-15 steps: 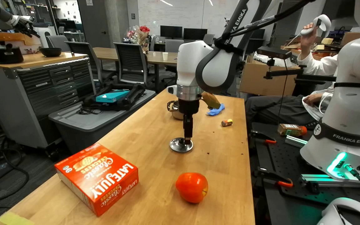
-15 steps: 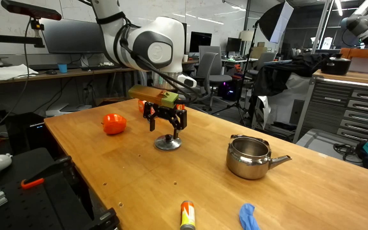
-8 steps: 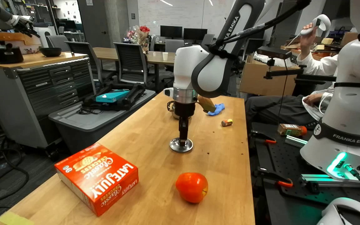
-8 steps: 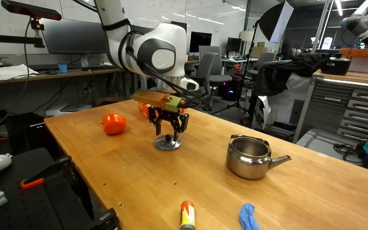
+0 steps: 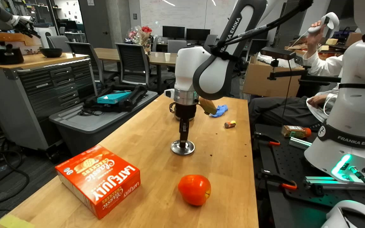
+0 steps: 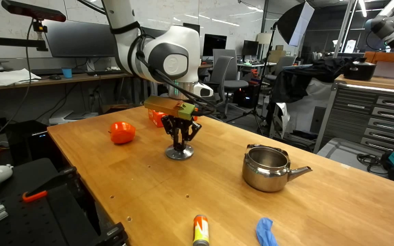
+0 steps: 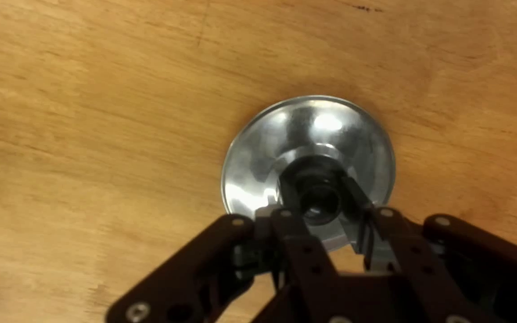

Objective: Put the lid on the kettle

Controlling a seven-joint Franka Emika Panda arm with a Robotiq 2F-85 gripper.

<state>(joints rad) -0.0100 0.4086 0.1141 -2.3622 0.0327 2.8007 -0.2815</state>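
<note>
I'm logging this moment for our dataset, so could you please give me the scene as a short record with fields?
Grip: gripper closed on the dark knob of the lid
Lid height: at or just above the wooden table; cannot tell which
Destination: kettle, upright, uncovered, apart from the lid
Also on table: red-orange fruit, cracker box, blue glove, small cylinder
Status: lid not yet on kettle

End effector point(image 6: 180, 146) clasping lid point(image 6: 179, 155), upright kettle point(image 6: 264, 176) — apart

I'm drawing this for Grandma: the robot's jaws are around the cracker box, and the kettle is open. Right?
The jaws aren't around the cracker box: the wrist view shows them around the knob of the lid. The kettle is indeed open.
</note>
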